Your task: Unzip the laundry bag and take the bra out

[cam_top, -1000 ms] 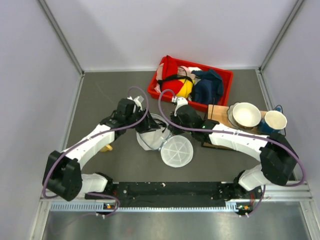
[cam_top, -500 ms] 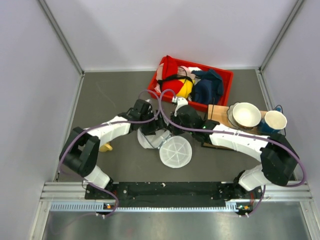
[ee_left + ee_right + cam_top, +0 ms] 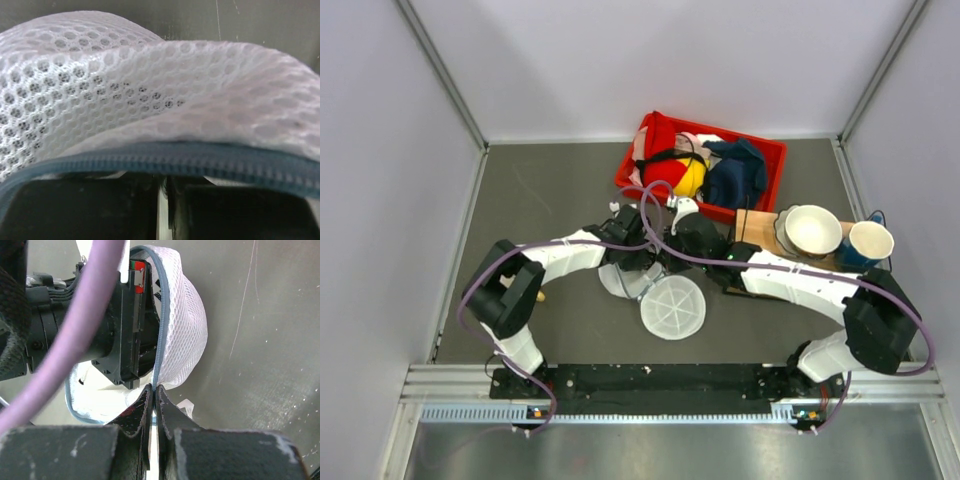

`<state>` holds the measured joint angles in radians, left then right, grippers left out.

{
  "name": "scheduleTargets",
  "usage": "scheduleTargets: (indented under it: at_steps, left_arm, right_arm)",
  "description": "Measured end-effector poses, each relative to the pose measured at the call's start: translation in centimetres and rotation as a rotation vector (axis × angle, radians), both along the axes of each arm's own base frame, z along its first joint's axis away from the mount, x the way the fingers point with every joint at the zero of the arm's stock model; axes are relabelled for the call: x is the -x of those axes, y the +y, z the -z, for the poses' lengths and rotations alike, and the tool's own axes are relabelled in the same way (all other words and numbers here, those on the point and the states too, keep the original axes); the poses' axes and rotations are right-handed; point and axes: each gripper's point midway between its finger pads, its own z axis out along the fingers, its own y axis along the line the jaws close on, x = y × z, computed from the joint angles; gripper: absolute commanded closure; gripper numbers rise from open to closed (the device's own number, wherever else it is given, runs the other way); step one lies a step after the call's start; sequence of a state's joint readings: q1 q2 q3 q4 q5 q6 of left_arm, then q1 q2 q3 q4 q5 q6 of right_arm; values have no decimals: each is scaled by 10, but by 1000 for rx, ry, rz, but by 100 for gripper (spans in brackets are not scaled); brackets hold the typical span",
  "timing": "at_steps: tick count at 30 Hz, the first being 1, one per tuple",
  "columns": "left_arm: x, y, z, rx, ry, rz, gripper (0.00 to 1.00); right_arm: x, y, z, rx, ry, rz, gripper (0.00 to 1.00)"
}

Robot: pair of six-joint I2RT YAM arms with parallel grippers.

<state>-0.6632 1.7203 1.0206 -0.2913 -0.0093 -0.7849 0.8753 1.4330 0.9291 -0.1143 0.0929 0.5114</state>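
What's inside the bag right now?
Left gripper sits in the bag's open mouth, white mesh around it. The gripper and mesh cover the rest, so any contents are hidden.

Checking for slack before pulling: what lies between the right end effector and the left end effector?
In the right wrist view, the laundry bag's blue-grey zipper rim runs from the right end effector to the left end effector.

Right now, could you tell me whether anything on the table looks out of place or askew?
The laundry bag lies unzipped and splayed, one disc half flat on the table, the other half bunched askew where the right hand pinches its grey zipper edge. Nothing looks spilled or broken.
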Motion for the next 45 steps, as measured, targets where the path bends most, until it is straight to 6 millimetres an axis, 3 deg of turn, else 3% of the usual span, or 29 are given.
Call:
scheduleTargets:
  at_steps: [6,9,15,22,26,31,33,38,45]
  left_arm:
    - [0,1,-5,-22,-4,14,100]
    - [8,5,-18,-24,-11,47,100]
    - [30,12,-93,66,-114,151,100]
    - [43,21,-150,144,-197,203,100]
    - [38,37,-179,194,-244,163,100]
    - [16,65,-228,342,-333,48,100]
    - [9,68,-242,408,-354,27,100]
    - [5,43,-273,606,-356,83,100]
    - [1,17,-296,820,-311,135,100]
  right_arm:
    - [0,0,-3,-11,-3,4,100]
    - [0,0,-1,-12,0,8,100]
    - [2,-2,5,-17,18,23,100]
    - [2,1,5,-44,31,27,100]
    - [3,3,5,-70,29,28,100]
    - [12,-3,15,-79,46,25,100]
    - [13,-3,13,-88,43,22,100]
    - [15,-3,7,-114,32,19,100]
    - [15,-4,2,-130,24,21,100]
